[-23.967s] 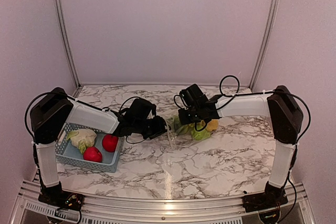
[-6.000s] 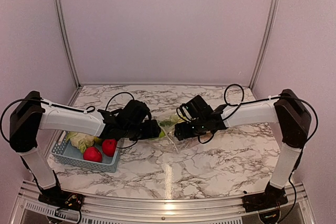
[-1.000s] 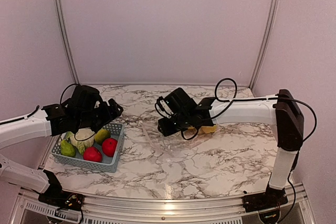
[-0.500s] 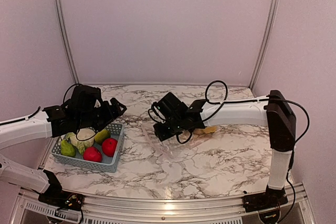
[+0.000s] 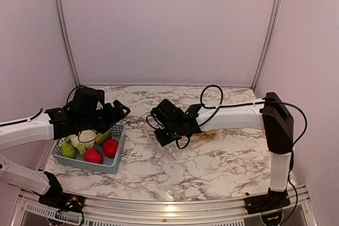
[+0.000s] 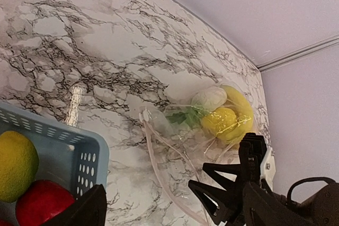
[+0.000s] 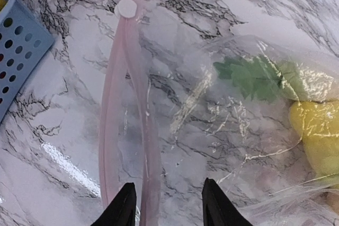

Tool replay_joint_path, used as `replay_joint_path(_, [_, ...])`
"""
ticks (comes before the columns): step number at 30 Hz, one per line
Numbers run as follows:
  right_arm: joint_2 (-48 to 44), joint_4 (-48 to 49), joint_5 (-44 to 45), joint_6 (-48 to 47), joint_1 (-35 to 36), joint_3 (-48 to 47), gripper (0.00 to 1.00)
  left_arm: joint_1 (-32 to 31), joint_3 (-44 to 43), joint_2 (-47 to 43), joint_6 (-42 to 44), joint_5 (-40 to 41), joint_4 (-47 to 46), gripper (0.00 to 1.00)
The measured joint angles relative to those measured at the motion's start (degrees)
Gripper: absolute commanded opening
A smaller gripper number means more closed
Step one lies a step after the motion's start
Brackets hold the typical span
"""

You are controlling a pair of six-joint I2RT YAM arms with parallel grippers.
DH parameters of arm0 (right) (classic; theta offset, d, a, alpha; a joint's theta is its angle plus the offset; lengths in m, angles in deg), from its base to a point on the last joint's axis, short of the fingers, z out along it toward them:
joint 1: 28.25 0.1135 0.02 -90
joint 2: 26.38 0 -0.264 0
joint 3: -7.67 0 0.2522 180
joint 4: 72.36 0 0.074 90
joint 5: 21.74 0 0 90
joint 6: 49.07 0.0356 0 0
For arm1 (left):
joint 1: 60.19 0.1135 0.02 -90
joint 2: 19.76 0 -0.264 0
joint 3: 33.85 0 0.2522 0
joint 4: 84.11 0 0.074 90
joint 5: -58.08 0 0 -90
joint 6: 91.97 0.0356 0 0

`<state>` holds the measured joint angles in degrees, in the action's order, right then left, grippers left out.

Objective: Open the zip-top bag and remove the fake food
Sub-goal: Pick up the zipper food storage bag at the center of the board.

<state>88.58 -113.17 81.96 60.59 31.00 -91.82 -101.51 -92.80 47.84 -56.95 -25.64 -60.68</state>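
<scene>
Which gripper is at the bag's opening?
The right gripper, poised over the pink zip edge of the bag; the left gripper hangs open by the basket.

Basket point(image 5: 91, 166) sits left (2 apples point(image 5: 94, 155) inside); bag point(image 7: 201, 130) lies right, on the table point(image 5: 217, 170).

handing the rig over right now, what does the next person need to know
Left gripper: open, empty, above the blue basket.
Right gripper: open, low over the pink zip edge of the zip-top bag, nothing visibly clamped.
Done: the bag lies open on the marble. Two red apples, a pear, the cabbage and a yellow-green fruit are in the basket.
Left: a lemon, a banana, a pale round piece and a green leafy piece are inside the bag, to be taken out.
</scene>
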Motion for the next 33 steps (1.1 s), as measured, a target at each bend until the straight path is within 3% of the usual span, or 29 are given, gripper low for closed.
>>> replay_joint_path(8, [1.0, -0.9, 2.2, 0.8, 0.0, -1.6, 0.0, -1.3, 0.0, 3.5, -0.1, -2.8, -3.4, 0.77])
replay_joint_path(17, [-1.8, -0.8, 2.2, 2.2, 0.0, -1.7, 0.0, -3.3, 0.4, 12.5, -2.3, -7.8, -14.5, 0.47])
replay_joint_path(21, [-5.0, -0.2, 2.0, 3.2, 0.0, -1.4, 0.0, -3.6, 0.4, 16.7, -3.5, -10.1, -19.3, 0.38])
replay_joint_path(33, [-7.1, 1.7, -1.1, 5.6, 0.0, -0.7, 0.0, -5.7, 0.4, 22.2, -6.1, -13.6, -26.8, 0.32])
